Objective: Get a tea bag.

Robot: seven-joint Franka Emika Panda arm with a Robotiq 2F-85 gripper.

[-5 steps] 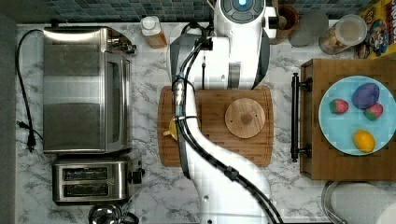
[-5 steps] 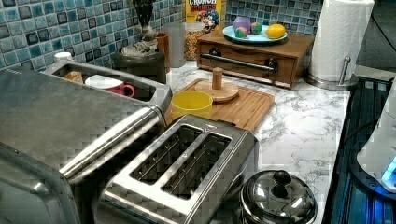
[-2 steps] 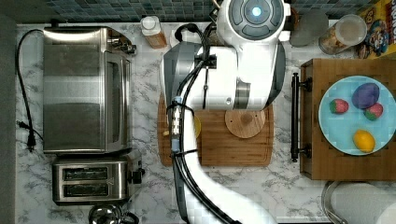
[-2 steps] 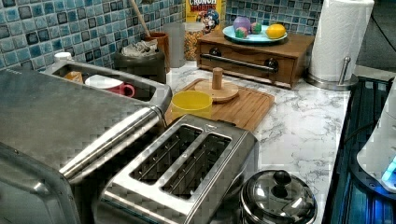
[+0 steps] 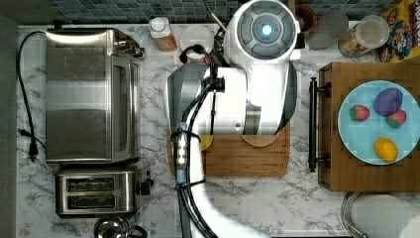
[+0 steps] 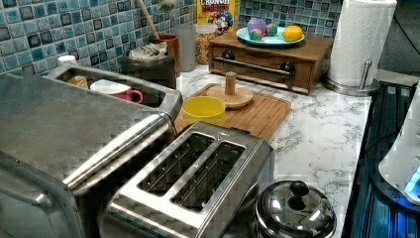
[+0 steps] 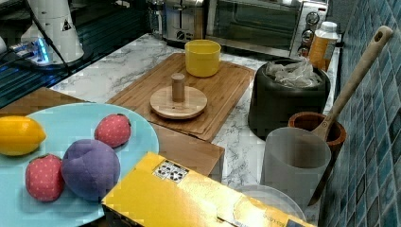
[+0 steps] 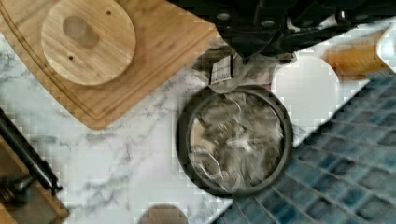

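- Hand (image 8: 243, 53) pinched on one tea bag (image 8: 223, 71); the sachet hangs from the fingertips, held by its upper edge.
- Tea bag: light, limp paper that tears and crumples easily. A gentle grip at the edge looks right; I'd expect it to swing in fast moves.
- Directly under the hand, apart from the held bag: dark bowl (image 8: 233, 190), with more sachets (image 8: 233, 140) heaped loose inside.
- Off to one side of the hand, clear of the bowl: wooden lid (image 8: 88, 42) flat on the cutting board (image 8: 154, 46).
- Marble bench (image 8: 121, 154) carries everything.
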